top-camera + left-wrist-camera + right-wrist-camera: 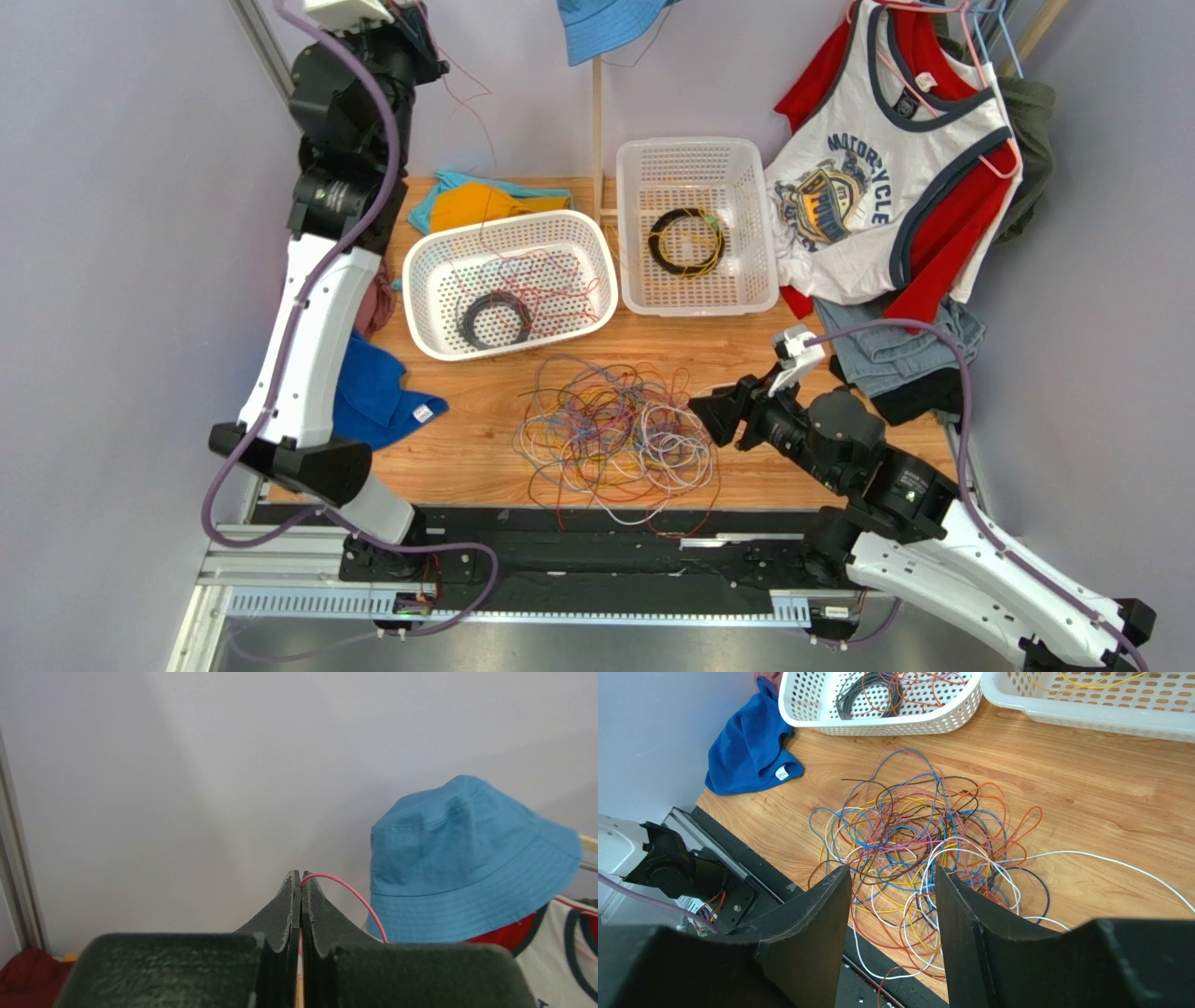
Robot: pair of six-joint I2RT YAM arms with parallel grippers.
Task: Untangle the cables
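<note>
— Just on the near side of the white basket, seen from above, what lies on the table?

— It's the cables: one loose heap of thin wires, blue, white, orange, yellow and red, looped through each other. The right gripper sits just right of the heap and points at it. The left arm is raised well behind the basket, so the right one is much nearer.

— And the left wrist view?

— The left gripper is pinched tight on a single pink strand. It arcs off right and down, in front of a blue hat. The heap does not show.

— The right wrist view?

— Its fingers stand wide apart and hold nothing. The heap lies lower down past the tips, between them and the basket. It is roughly round, with no clear long axis. One white strand trails away to the right. I judge a reach down would meet the heap's near edge.
</note>
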